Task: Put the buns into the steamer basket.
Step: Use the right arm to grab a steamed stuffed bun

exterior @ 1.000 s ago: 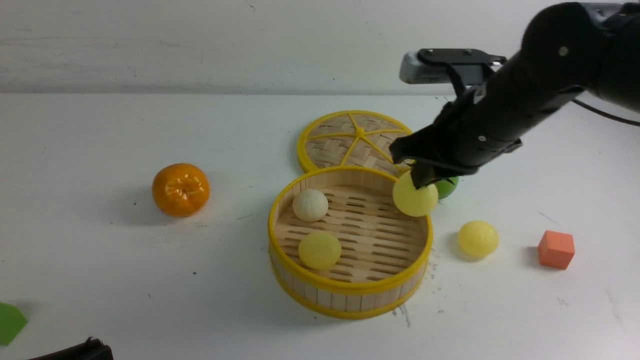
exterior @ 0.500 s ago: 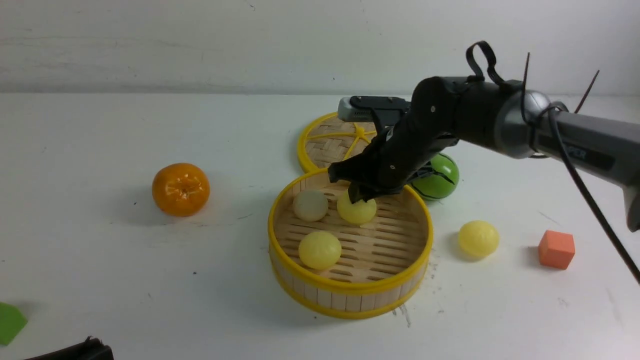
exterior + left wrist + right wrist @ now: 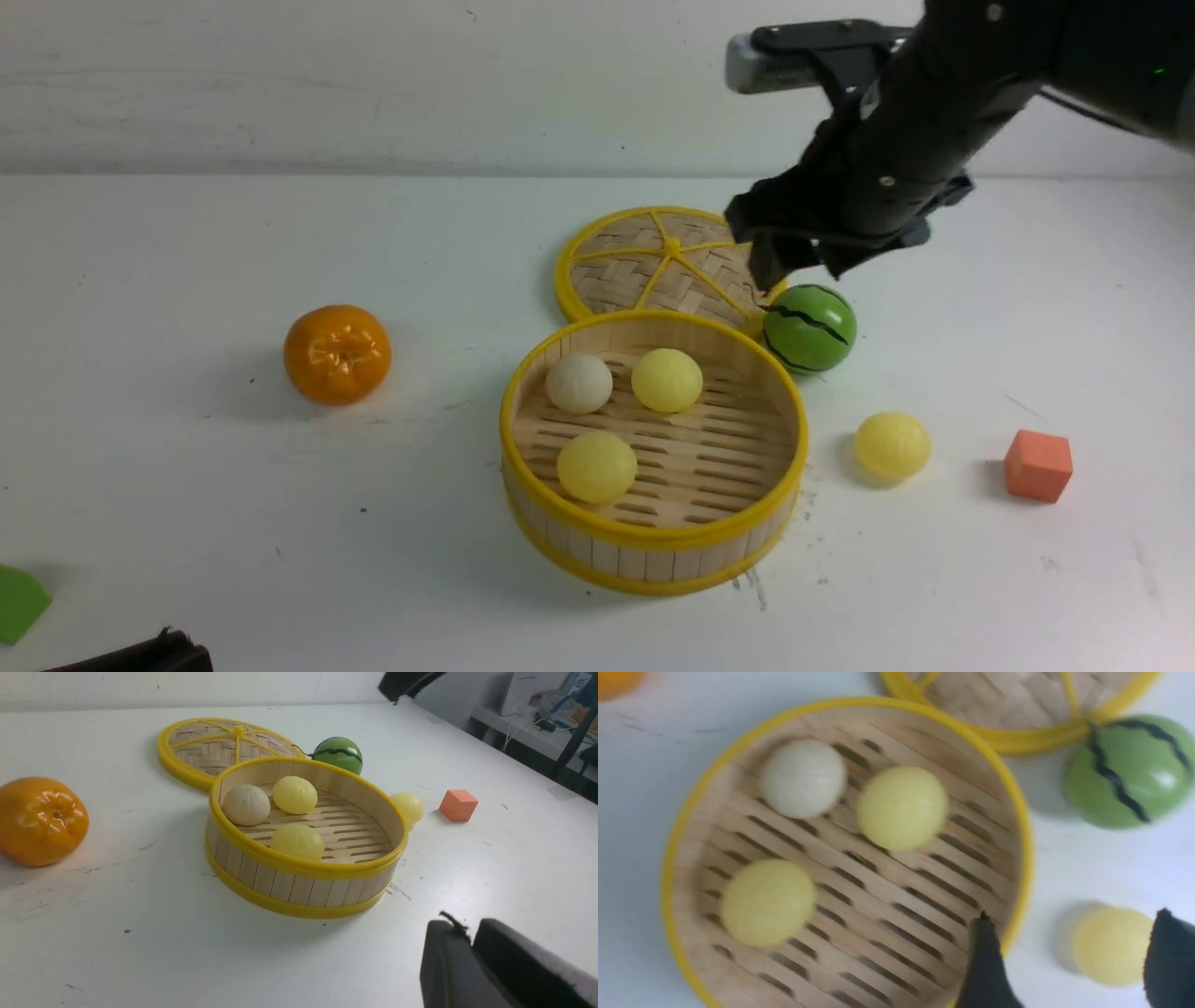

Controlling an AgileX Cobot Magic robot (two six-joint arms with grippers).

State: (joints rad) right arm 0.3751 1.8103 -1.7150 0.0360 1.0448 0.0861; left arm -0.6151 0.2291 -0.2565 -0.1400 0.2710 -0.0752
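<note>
Leave black left gripper point(image 3: 469, 940) raised, pads together. Count 3 small round buns point(image 3: 596, 465) inside yellow-rimmed bamboo steamer basket point(image 3: 653, 551) — 1 pale yellow bun point(image 3: 892, 445) outside, just right of it. Bring black right gripper point(image 3: 798, 271), jaws apart and empty, down squarely over it — clear of rim.

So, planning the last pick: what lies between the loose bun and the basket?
Nothing: bare table separates the loose bun from the basket, clear in the front view.

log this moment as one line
right gripper open, empty, raised | three small round buns in round bamboo steamer basket | fourth pale yellow round bun on white table beside basket | left gripper shut
</note>
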